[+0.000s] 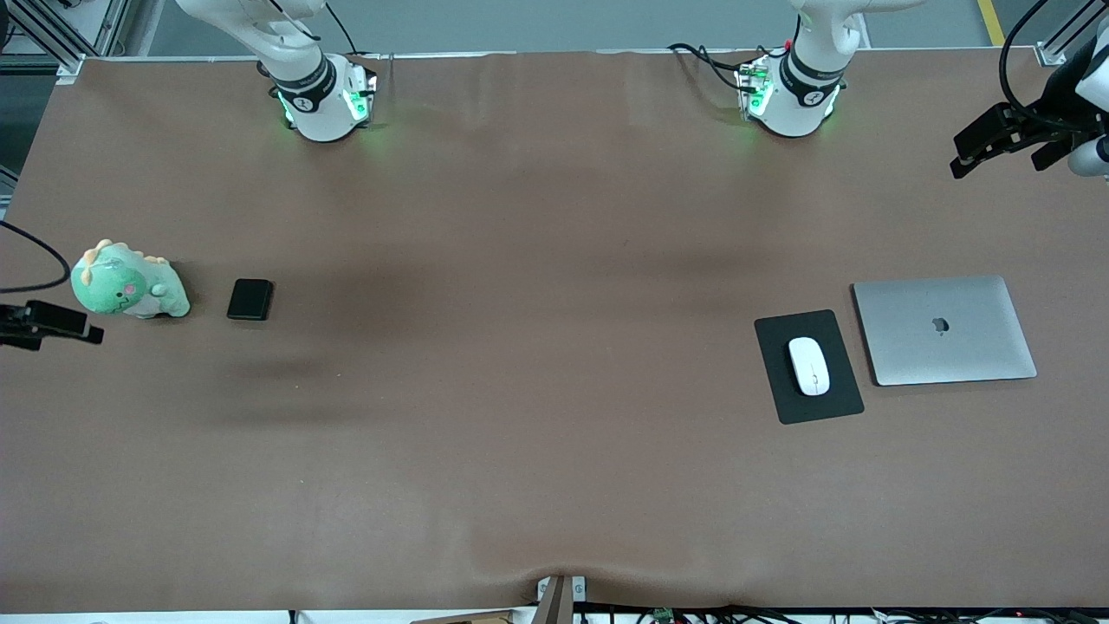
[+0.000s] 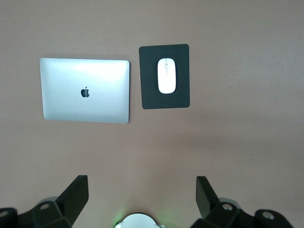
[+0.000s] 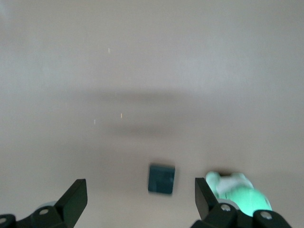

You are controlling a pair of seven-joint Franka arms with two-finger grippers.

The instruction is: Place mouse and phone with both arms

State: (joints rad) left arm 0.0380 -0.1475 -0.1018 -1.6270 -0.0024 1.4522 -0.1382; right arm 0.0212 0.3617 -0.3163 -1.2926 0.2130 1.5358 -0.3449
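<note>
Front view: a brown table (image 1: pixel 520 433) fills the frame, with two white arm bases lit green along the top edge. The white mouse (image 1: pixel 808 366) lies on a black mouse pad (image 1: pixel 808 367) at middle right, just beside a closed silver laptop (image 1: pixel 944 330). The left gripper (image 1: pixel 1005 143) hangs at the upper right corner of the frame, over the table's edge, well apart from the mouse. The black phone (image 1: pixel 249 299) lies at middle left, just beside a green plush dinosaur (image 1: pixel 128 282). The right gripper (image 1: pixel 52 325) shows at the left edge of the frame, near the plush toy and a little apart from the phone.

Left wrist view: the left gripper (image 2: pixel 142 197) has its two black fingers (image 2: pixel 76 194) spread wide with nothing between them, at the bottom of the frame. The mouse (image 2: pixel 166 75) sits on the pad (image 2: pixel 165 99) in the upper middle, with the laptop (image 2: pixel 85 90) at upper left.

Right wrist view: the right gripper (image 3: pixel 141 197) also has its fingers (image 3: pixel 76 195) spread wide and empty along the bottom. The phone (image 3: pixel 161 179) lies low in the frame between the fingers, with the plush dinosaur (image 3: pixel 237 192) at lower right.
</note>
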